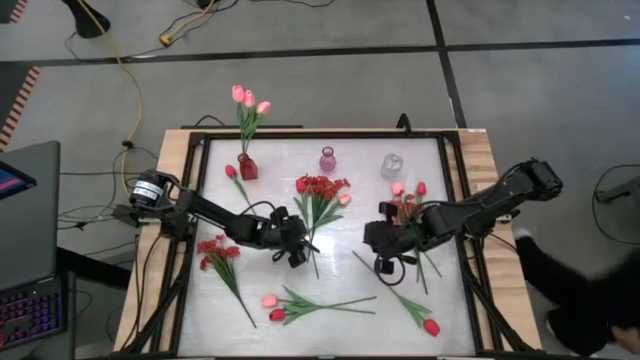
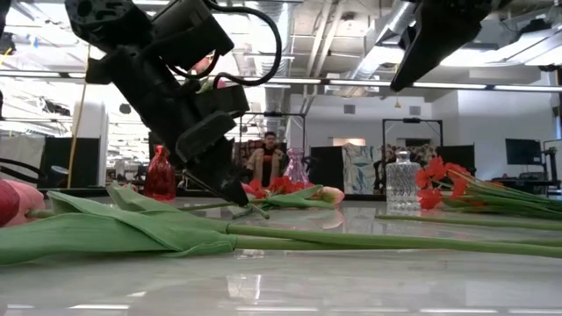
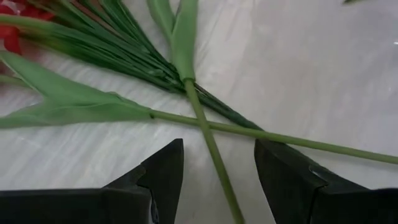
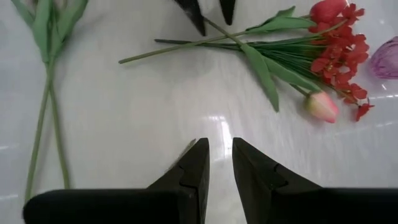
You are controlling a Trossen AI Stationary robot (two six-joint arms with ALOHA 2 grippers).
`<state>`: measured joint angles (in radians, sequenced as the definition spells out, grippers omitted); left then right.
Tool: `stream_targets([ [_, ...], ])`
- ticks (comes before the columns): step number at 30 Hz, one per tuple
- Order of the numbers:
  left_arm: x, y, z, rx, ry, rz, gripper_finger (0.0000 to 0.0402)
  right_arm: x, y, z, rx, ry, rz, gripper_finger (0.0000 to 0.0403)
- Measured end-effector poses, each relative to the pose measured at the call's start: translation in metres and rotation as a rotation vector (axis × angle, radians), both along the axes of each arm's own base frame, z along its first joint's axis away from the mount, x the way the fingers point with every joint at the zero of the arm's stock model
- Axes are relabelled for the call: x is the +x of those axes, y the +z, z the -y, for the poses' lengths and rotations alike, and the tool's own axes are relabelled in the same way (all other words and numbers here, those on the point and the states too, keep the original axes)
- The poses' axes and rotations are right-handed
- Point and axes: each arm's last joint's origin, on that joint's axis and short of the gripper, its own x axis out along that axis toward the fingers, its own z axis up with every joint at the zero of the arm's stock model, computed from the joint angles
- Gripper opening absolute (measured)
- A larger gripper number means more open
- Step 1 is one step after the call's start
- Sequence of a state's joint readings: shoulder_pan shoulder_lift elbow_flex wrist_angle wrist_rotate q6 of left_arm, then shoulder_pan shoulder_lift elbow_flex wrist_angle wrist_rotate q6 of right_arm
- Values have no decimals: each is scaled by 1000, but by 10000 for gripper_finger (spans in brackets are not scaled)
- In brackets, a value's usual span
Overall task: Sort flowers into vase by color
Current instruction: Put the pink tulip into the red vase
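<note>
Two tools over mid-counter: left tool [image 3: 214, 180] spread open astride a tulip stem [image 3: 208, 140], positioned to grip; right tool [image 4: 221, 168] narrowly parted, empty, waiting.

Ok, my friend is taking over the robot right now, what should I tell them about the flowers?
Left gripper: open, fingers either side of a green stem in the middle bunch, not closed yet.
Right gripper: nearly closed, holding nothing, by the right-hand flowers.
Done: three pink tulips stand in the red vase.
Left: purple vase and clear vase have no flowers. Three red sprays and several red and pink tulips lie on the table.
</note>
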<state>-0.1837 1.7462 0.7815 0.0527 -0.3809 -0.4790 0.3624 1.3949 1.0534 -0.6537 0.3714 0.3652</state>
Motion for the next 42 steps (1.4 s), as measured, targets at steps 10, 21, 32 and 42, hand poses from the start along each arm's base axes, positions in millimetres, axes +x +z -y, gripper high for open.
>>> stream_targets([
  [10,-2,-3,-2,-5,-2,-32,177,4,0,13,-4,-44,2,97],
  [21,-3,-4,-5,-15,3,-62,73,8,1,21,2,-75,22,97],
  [32,-4,4,-3,53,27,-12,2,10,2,21,-2,-64,35,97],
  [42,-24,77,-7,134,28,269,0,13,5,16,14,-42,96,97],
])
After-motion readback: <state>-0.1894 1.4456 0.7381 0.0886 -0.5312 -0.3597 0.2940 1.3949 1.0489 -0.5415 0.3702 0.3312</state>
